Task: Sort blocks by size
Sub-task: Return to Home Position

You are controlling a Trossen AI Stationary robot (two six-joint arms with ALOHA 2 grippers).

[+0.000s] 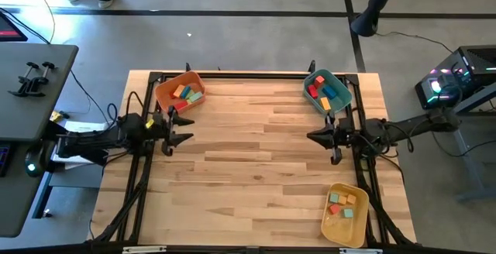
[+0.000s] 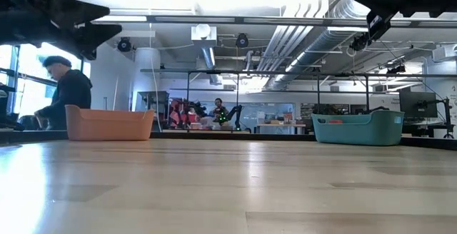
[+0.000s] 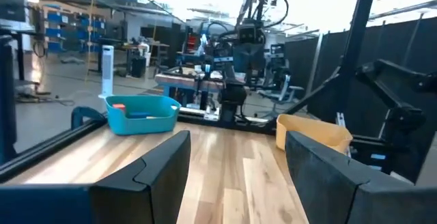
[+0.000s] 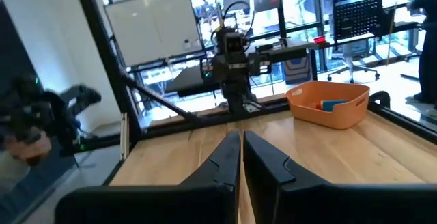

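I see the blocks lying in the orange bin, teal bin and yellow bin, none on the table, so I judge sorting done; the left gripper hangs partly open, the right gripper pinched together, both empty.

Both arms are matte black, built from blocky jointed segments. The left arm and the right arm each carry loose black cables looped along their links. Each ends in a two-fingered hand, the left hand and the right hand. Seen close, the fingers are broad dark plates with angular, stepped inner edges. A small green light seems to glow near the left arm's base.
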